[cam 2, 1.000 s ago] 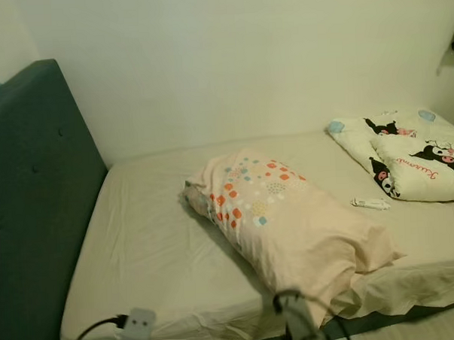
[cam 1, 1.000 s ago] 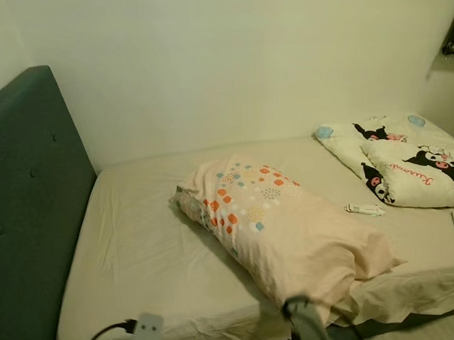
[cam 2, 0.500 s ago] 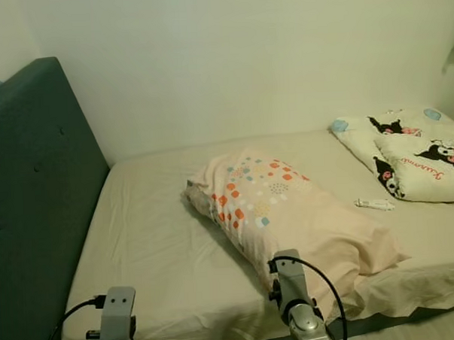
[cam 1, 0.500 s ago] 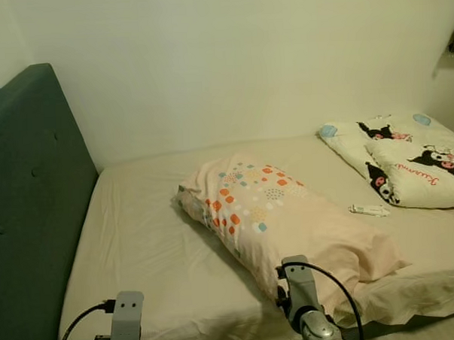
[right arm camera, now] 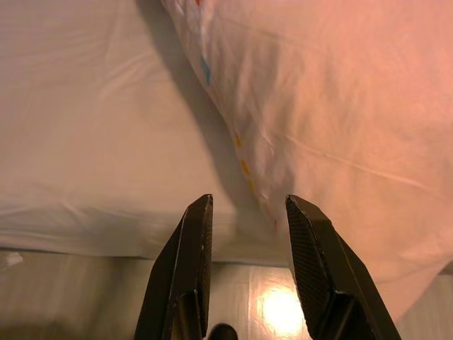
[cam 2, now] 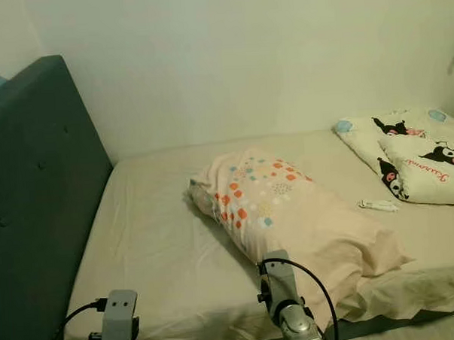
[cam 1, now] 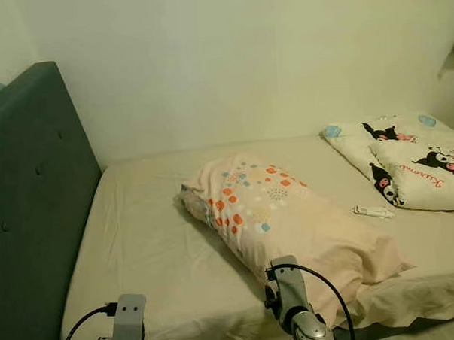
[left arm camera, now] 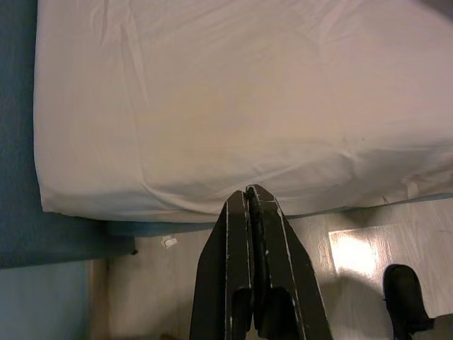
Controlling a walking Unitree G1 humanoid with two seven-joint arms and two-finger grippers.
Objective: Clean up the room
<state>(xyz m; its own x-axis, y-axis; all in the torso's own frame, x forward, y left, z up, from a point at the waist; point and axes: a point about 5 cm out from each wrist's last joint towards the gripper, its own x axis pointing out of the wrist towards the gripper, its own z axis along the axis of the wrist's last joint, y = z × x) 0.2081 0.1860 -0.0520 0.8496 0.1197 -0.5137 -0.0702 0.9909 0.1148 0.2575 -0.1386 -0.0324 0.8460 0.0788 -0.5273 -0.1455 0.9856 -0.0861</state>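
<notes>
A pale pink pillow (cam 1: pixel 290 227) with orange and blue dots lies askew across the middle of the bed, on the cream sheet (cam 1: pixel 147 241). My right arm (cam 1: pixel 290 306) is raised at the bed's near edge, just before the pillow's near end. In the right wrist view my right gripper (right arm camera: pixel 249 202) is open, with the pillow's edge (right arm camera: pixel 340 106) just beyond its fingertips and nothing between them. My left arm (cam 1: pixel 129 325) is up at the near left edge of the bed. My left gripper (left arm camera: pixel 249 190) is shut and empty above the sheet's edge and the floor.
A teal padded headboard (cam 1: pixel 33 208) stands along the left. Folded cartoon-print bedding (cam 1: pixel 408 166) lies at the far right, with a small white tube (cam 1: pixel 373 210) beside it. A wall runs behind the bed. A dark shoe (left arm camera: pixel 407 297) shows on the pale floor.
Both arms have risen into view at the bed's near edge, the right one closing on the pillow's near end. The camera has shifted slightly left.
</notes>
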